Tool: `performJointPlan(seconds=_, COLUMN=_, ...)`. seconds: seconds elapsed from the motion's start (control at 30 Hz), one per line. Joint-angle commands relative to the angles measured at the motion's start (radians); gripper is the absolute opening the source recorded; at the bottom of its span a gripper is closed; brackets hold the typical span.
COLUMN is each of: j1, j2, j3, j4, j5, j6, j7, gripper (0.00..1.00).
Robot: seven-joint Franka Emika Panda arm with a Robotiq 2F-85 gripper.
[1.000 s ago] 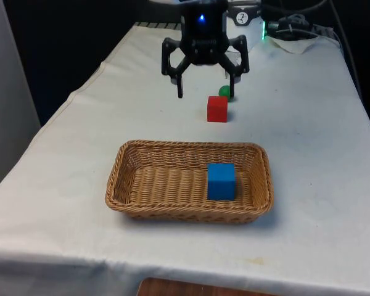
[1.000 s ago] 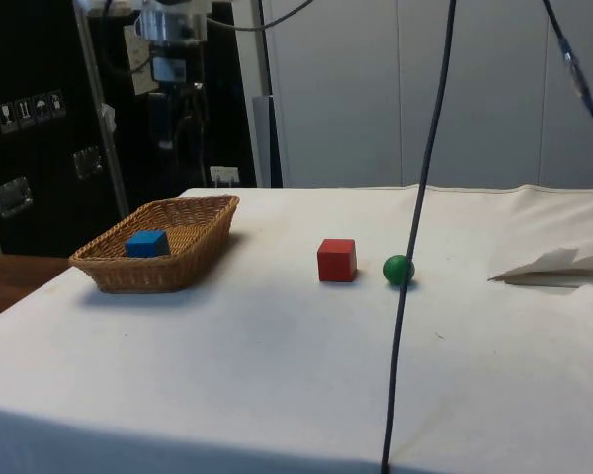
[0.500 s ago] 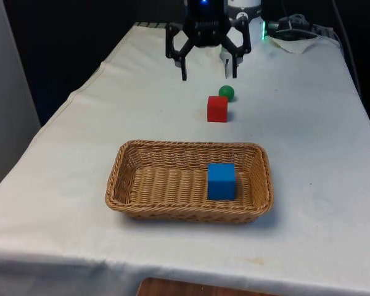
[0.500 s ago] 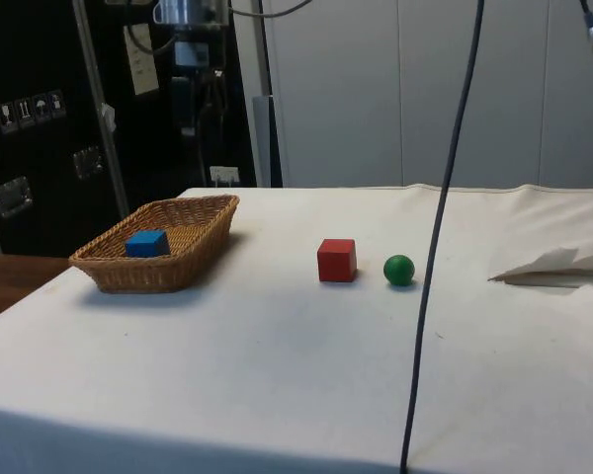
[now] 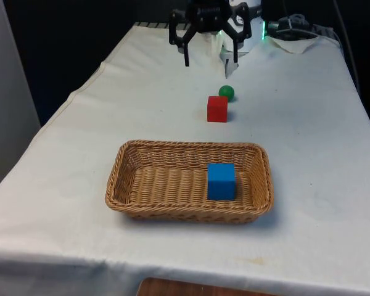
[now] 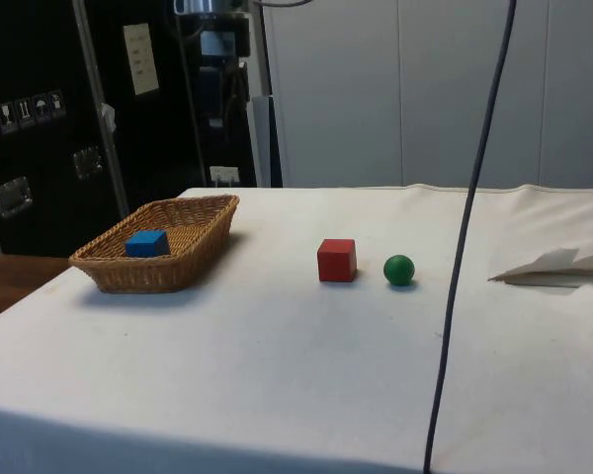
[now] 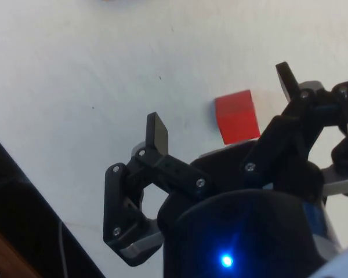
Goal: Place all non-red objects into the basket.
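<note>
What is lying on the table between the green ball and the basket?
The red cube lies between the green ball and the basket; the front view and the side view both show it, apart from each.

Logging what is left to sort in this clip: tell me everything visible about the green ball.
The green ball is small, round, plain green and smooth-looking. It rests on the white tablecloth, outside the wicker basket, just beyond the red cube on the robot's side; in the side view a narrow gap separates ball and cube. Nothing grips it: the open gripper hangs high above the table.
</note>
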Motion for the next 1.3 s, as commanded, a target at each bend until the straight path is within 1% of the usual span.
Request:
performJointPlan(seconds=0.0, j1=0.004, j2=-0.010, j3=-0.002, j4=-0.014, j5=-0.013, j6=0.012, j7=0.000, gripper=1.00)
performJointPlan(seconds=0.17, j1=0.006, j2=-0.038, j3=-0.003, j4=-0.044, j5=-0.030, j6=0.013, j7=-0.013, gripper=1.00)
performJointPlan(seconds=0.2, j1=0.005, j2=-0.047, j3=-0.002, j4=-0.056, j5=-0.036, j6=0.014, j7=-0.018, gripper=1.00)
performJointPlan(seconds=0.23, j1=0.001, j2=-0.042, j3=0.000, j4=-0.048, j5=-0.025, j6=0.001, j7=-0.022, gripper=1.00)
performJointPlan(seconds=0.27, j1=0.006, j2=-0.054, j3=-0.002, j4=-0.064, j5=-0.039, j6=0.014, j7=-0.019, gripper=1.00)
performJointPlan(seconds=0.4, j1=0.006, j2=-0.081, j3=-0.002, j4=-0.097, j5=-0.052, j6=0.015, j7=-0.025, gripper=1.00)
performJointPlan(seconds=0.43, j1=0.006, j2=-0.097, j3=-0.002, j4=-0.116, j5=-0.062, j6=0.015, j7=-0.025, gripper=1.00)
performJointPlan(seconds=0.47, j1=0.006, j2=-0.097, j3=-0.002, j4=-0.116, j5=-0.062, j6=0.015, j7=-0.025, gripper=1.00)
performJointPlan(seconds=0.53, j1=0.006, j2=-0.123, j3=-0.002, j4=-0.146, j5=-0.077, j6=0.016, j7=-0.023, gripper=1.00)
performJointPlan(seconds=0.57, j1=0.002, j2=-0.106, j3=0.001, j4=-0.125, j5=-0.059, j6=0.001, j7=-0.031, gripper=1.00)
performJointPlan(seconds=0.6, j1=0.006, j2=-0.131, j3=-0.002, j4=-0.155, j5=-0.082, j6=0.017, j7=-0.022, gripper=1.00)
performJointPlan(seconds=0.73, j1=0.005, j2=-0.174, j3=-0.001, j4=-0.204, j5=-0.105, j6=0.018, j7=-0.020, gripper=1.00)
performJointPlan(seconds=0.87, j1=0.004, j2=-0.205, j3=-0.001, j4=-0.239, j5=-0.122, j6=0.018, j7=-0.019, gripper=1.00)
performJointPlan(seconds=0.9, j1=0.002, j2=-0.195, j3=0.001, j4=-0.226, j5=-0.104, j6=0.003, j7=-0.030, gripper=1.00)
performJointPlan(seconds=0.93, j1=0.004, j2=-0.213, j3=-0.001, j4=-0.247, j5=-0.126, j6=0.017, j7=-0.019, gripper=1.00)
performJointPlan(seconds=0.97, j1=0.003, j2=-0.226, j3=0.000, j4=-0.262, j5=-0.135, j6=0.017, j7=-0.019, gripper=1.00)
performJointPlan(seconds=1.0, j1=0.003, j2=-0.226, j3=0.000, j4=-0.262, j5=-0.135, j6=0.017, j7=-0.019, gripper=1.00)
performJointPlan(seconds=1.13, j1=0.001, j2=-0.251, j3=0.000, j4=-0.289, j5=-0.153, j6=0.015, j7=-0.036, gripper=1.00)
performJointPlan(seconds=1.2, j1=0.002, j2=-0.249, j3=-0.001, j4=-0.286, j5=-0.145, j6=0.005, j7=-0.042, gripper=1.00)
performJointPlan(seconds=1.27, j1=0.000, j2=-0.259, j3=-0.004, j4=-0.301, j5=-0.155, j6=0.015, j7=-0.057, gripper=1.00)
